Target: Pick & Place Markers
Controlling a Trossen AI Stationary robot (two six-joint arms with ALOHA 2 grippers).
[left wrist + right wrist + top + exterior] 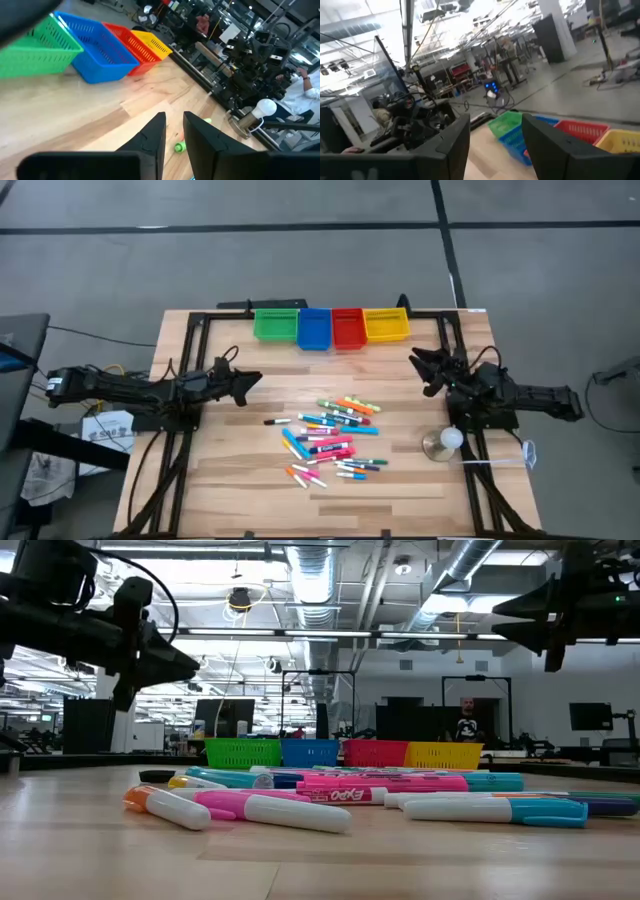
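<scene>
The markers (330,435) lie in a loose pile on the wooden table's middle, pink, orange, blue, green and white ones flat on the top (300,805). My left gripper (250,383) hovers above the table, left of the pile and pointing toward it, with a narrow gap between its fingers (174,116) and nothing in it. My right gripper (418,365) hangs to the pile's right and a little farther back, open (495,122) and empty. Both stand well above the table in the low view.
Green (275,323), blue (314,327), red (347,327) and yellow (387,325) bins stand in a row at the far edge. A small stand with a white ball (443,442) sits by the right arm's base. A person (466,725) stands far behind the table.
</scene>
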